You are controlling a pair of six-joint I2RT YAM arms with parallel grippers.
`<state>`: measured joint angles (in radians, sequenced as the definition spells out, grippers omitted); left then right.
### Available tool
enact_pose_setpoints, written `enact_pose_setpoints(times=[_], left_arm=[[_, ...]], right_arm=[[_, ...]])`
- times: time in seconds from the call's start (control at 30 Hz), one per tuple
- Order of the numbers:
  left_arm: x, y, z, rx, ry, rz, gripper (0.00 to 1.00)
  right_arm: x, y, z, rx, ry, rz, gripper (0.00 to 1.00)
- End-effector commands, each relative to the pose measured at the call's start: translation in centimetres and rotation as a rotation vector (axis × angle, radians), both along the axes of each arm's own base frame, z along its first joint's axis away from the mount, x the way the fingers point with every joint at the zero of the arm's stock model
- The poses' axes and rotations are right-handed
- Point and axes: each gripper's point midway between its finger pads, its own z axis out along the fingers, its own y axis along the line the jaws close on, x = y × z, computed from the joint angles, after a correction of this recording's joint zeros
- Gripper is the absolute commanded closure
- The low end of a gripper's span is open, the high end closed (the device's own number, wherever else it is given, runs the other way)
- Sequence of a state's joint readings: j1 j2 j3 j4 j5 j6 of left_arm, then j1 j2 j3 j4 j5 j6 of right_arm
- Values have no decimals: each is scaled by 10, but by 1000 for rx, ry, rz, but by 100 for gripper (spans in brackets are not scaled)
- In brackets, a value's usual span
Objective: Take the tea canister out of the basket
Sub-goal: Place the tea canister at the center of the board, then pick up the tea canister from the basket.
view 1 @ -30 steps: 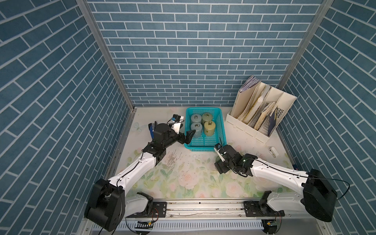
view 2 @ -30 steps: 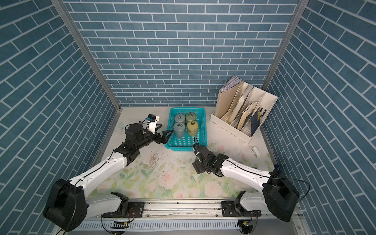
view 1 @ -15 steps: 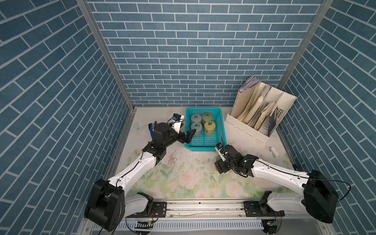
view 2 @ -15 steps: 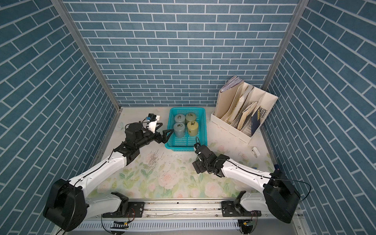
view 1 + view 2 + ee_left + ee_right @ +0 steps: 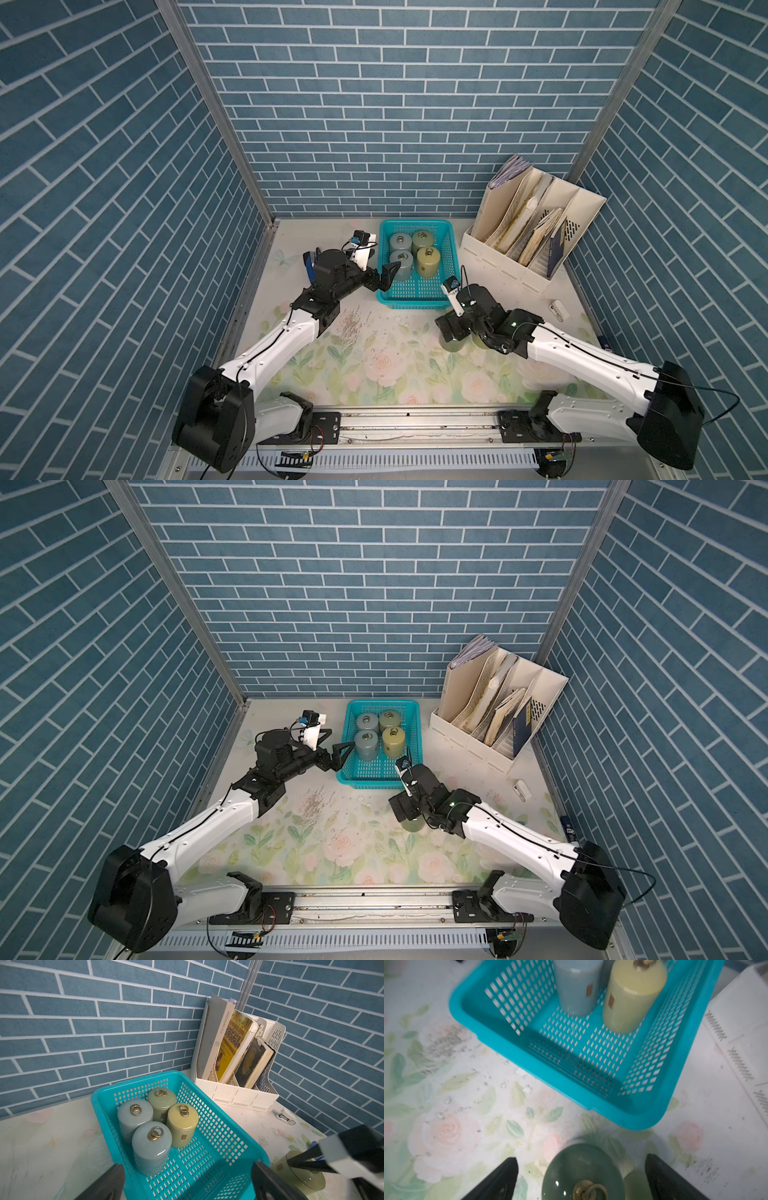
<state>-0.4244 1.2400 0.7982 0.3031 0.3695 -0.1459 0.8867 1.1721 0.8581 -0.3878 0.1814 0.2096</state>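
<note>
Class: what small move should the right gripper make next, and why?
Probably lift the right gripper straight up and clear. Its jaws stand open on either side of the dark green canister, not touching it, and the canister stands upright on the floral mat, outside the basket.

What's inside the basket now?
The basket holds four upright tea canisters at its far end: two grey-blue, one green, one yellow. Its near mesh floor is bare. Lids hide their contents.

The right claw (image 5: 580, 1158) has opened off the dark green canister (image 5: 581, 1169).
</note>
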Motion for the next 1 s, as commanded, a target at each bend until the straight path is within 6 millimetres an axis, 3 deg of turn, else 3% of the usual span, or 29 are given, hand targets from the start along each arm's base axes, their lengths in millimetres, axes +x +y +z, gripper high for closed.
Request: enact_pose_setpoints(times=[0.0,0.17,0.33,0.5,0.67,0.97], left_arm=[[4,1,16,-15,-29,22,0],[8,-3,14,-28,-12,17,0],[8,5,13,-13,-13,59,0],[9,12,10,10,-4,95,0],[15,17,12,3,10,138,0],[15,16,8,17,14,136,0]], right_arm=[[11,0,32,-14,-66,14,2],[56,-1,57,46,-68,-31,3],[104,-5,54,-9,-41,-72,1],[146,-2,38,-77,-21,-69,0],[179,16,20,-49,-22,-34,0],[215,40,-24,-69,44,-13,0]])
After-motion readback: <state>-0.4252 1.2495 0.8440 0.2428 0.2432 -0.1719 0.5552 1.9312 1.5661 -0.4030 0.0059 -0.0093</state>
